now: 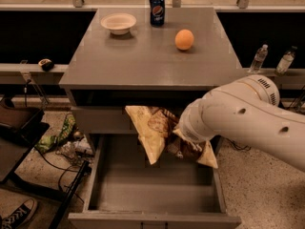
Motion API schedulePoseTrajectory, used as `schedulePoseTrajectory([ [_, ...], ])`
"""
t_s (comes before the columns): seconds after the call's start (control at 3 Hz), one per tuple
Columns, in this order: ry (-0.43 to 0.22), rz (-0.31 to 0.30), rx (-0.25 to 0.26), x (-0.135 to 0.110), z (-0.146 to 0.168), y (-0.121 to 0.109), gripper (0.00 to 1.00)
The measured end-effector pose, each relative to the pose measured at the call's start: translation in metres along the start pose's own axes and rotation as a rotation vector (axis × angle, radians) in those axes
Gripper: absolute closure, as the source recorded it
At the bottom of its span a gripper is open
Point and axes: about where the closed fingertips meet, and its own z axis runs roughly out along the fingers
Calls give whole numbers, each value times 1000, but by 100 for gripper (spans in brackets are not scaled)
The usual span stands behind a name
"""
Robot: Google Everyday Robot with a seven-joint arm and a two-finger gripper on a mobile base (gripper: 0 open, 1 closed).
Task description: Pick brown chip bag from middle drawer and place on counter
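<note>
Camera view: one look down from in front of a grey cabinet, its lowest visible drawer pulled out toward me.
Gripper: the gripper (180, 138) sits at the end of the thick white arm (248, 113), which reaches in from the right. The wrist hides most of it, but it is plainly clamped on the bag, since nothing else holds the bag up.
Brown chip bag: the brown chip bag (150, 130) hangs in the air, crumpled and tilted. It is above the open drawer and in front of the closed drawer panel (97, 120), below the counter's edge.
Middle drawer: the middle drawer (152, 219) stands fully open with a bare floor — the bag is clear of its walls.
Counter: the counter (143, 56) is the broad grey top of the cabinet, higher than the bag.
On the counter: a white bowl (118, 22), a blue soda can (157, 9) and an orange (184, 39) sit toward the back, leaving the near half free for the bag.
Stage: my reading is mid-carry — the bag is out of the drawer but not yet over the top.
Next need: more height, then a move back over the near edge, staying short of the orange.
Floor: a green wrapper (64, 132) and cables lie to the left.
</note>
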Motion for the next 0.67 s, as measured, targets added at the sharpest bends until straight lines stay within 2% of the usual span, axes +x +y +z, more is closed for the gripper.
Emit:
schedulePoseTrajectory([
  [0.33, 3, 2, -3, 1, 1, 1, 100],
  [0.67, 13, -45, 31, -25, -13, -10, 100],
])
